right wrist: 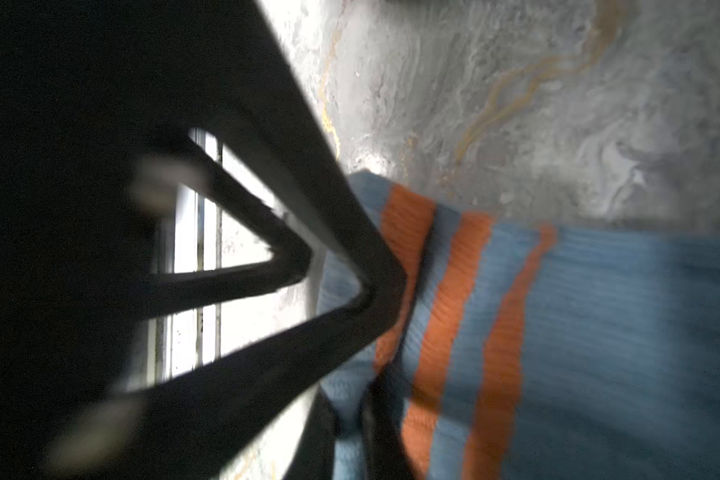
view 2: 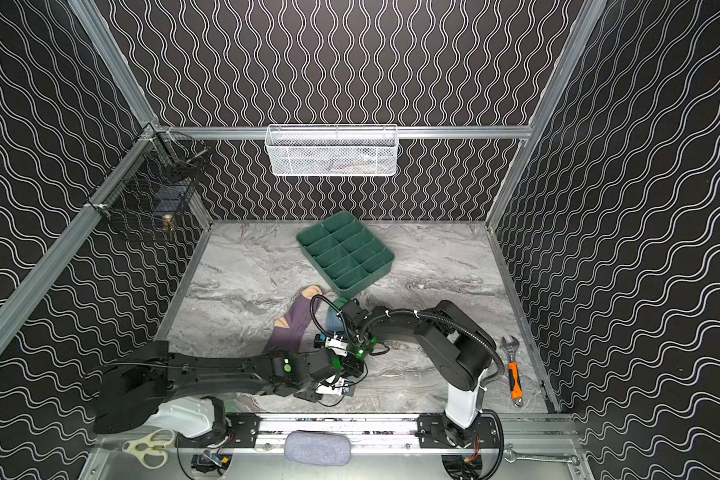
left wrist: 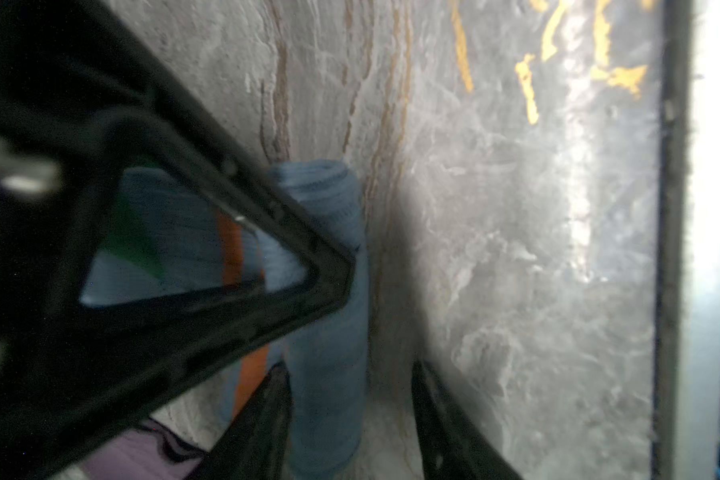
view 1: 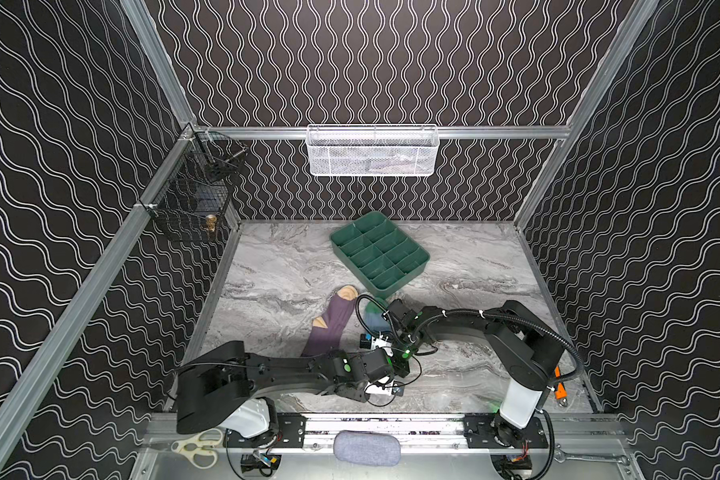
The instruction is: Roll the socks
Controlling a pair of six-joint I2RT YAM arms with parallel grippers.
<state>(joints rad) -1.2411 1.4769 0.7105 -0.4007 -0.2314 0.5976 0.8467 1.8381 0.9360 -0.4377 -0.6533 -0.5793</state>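
Blue sock (right wrist: 599,332), soft light ribbed knit likely to unroll if let go, sits part-rolled, striped cuff pinched in clenched right gripper (right wrist: 371,328), left gripper (left wrist: 316,318) straddling roll, grip unclear; purple sock (view 1: 329,324) flat beside left gripper; I'd pinch across roll.

**A:** Can you read any word or number here?

**B:** No, none. The small white parts (view 1: 380,343) at the wrists are too small and blurred to show letters.

**A:** And the green tray (view 1: 408,276), or the wrench (view 2: 515,384) with the orange handle?

**B:** I see only plain surfaces. No label, brand or sign is legible in any view.
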